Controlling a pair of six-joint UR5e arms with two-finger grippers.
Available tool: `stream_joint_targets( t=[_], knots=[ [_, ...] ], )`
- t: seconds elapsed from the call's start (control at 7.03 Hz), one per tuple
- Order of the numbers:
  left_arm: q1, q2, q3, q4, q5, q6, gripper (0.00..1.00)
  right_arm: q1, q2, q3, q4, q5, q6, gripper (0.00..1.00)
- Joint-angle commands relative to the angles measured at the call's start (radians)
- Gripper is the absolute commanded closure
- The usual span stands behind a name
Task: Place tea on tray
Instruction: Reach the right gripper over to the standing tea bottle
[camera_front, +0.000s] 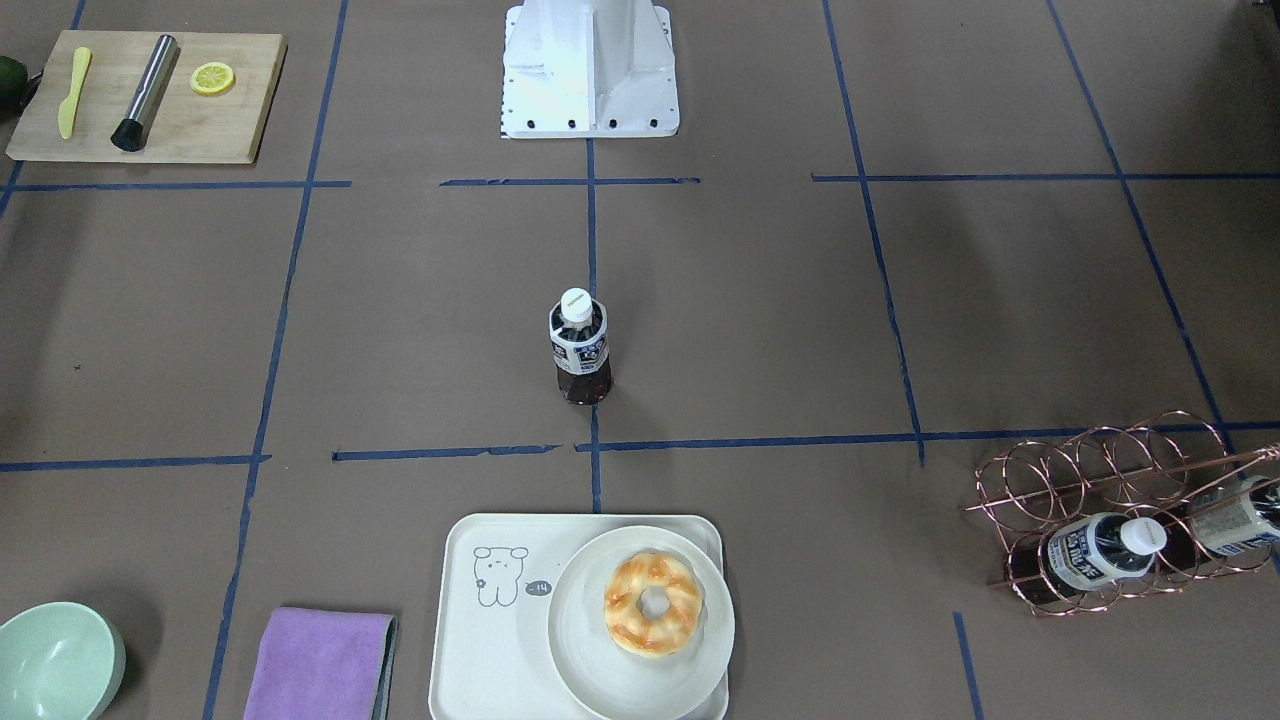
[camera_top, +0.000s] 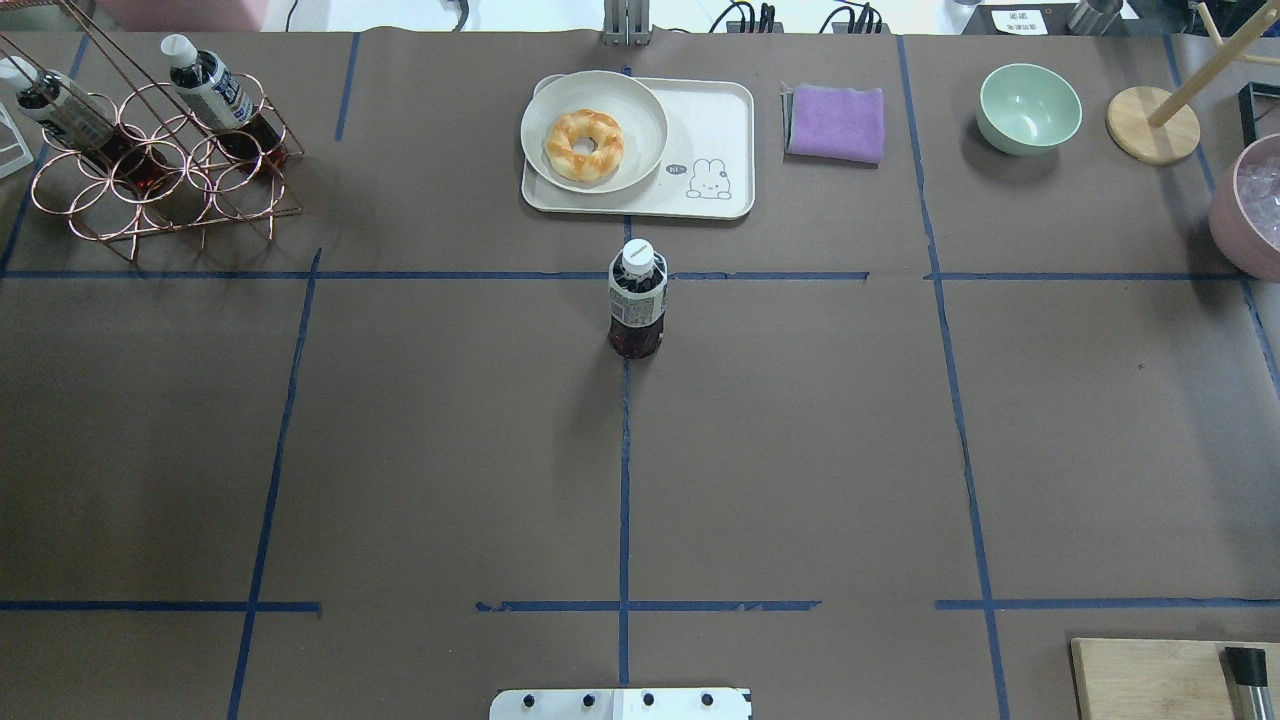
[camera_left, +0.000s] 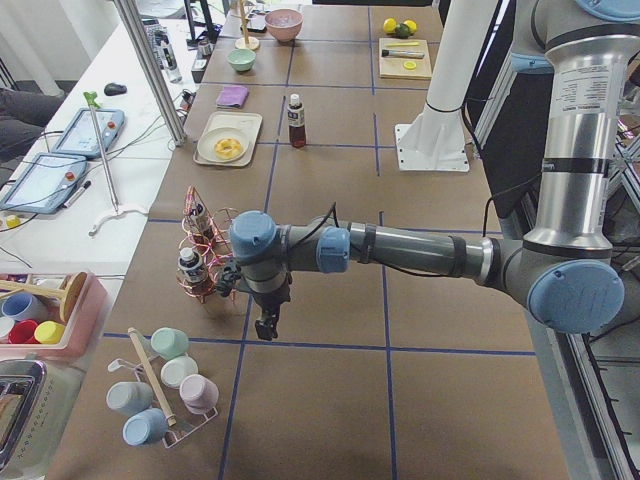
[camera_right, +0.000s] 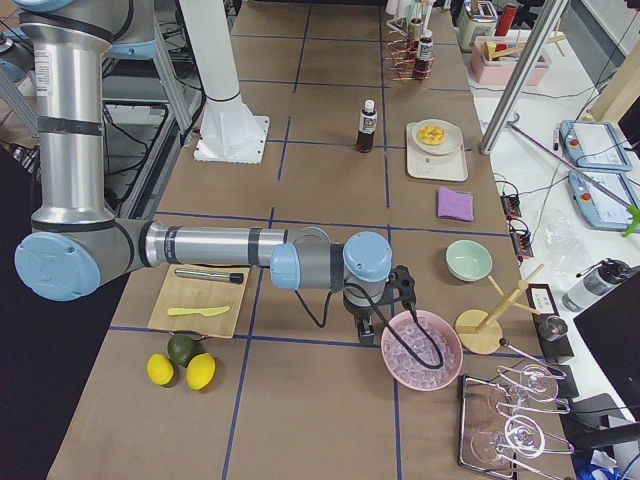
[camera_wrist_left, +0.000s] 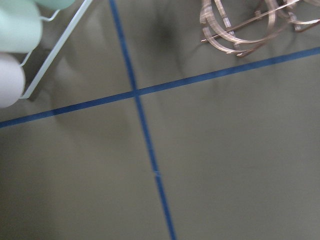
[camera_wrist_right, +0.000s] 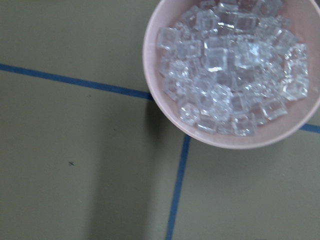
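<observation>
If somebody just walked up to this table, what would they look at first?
Probably the tea bottle, standing upright all alone in the middle of the brown table, right on a blue tape line. Just beyond it, a golden doughnut sits on a white plate on the tray with the cartoon animal. Towards the table's end on the robot's right, a pink bowl brims with ice cubes.

Brown taped table (camera_top: 450, 450) carries tea (camera_top: 637, 300), tray (camera_top: 715, 120), cloth (camera_top: 836, 122), bowl (camera_top: 1029, 108), rack (camera_top: 150, 170), board (camera_front: 230, 125).
</observation>
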Motion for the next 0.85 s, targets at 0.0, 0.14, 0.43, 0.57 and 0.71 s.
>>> stream_joint_targets(
  t=[0.0, 0.14, 0.43, 0.57, 0.71],
  knots=[
    [-0.021, 0.019, 0.035, -0.04, -0.023, -0.003, 0.0, -0.12, 0.052, 0.12, -0.003, 0.034, 0.253, 0.0],
    [-0.021, 0.018, 0.028, -0.04, -0.02, -0.038, 0.0, -0.168, 0.083, 0.151, -0.005, 0.035, 0.332, 0.0],
    [-0.022, 0.019, 0.017, -0.039, -0.02, -0.041, 0.0, -0.316, 0.216, 0.211, -0.037, 0.022, 0.625, 0.0],
    [-0.022, 0.021, 0.02, -0.039, -0.02, -0.041, 0.0, -0.4, 0.3, 0.226, -0.045, 0.014, 0.803, 0.0],
    [-0.022, 0.021, 0.021, -0.04, -0.02, -0.041, 0.0, -0.506, 0.399, 0.228, -0.046, -0.044, 1.005, 0.0]
  ],
)
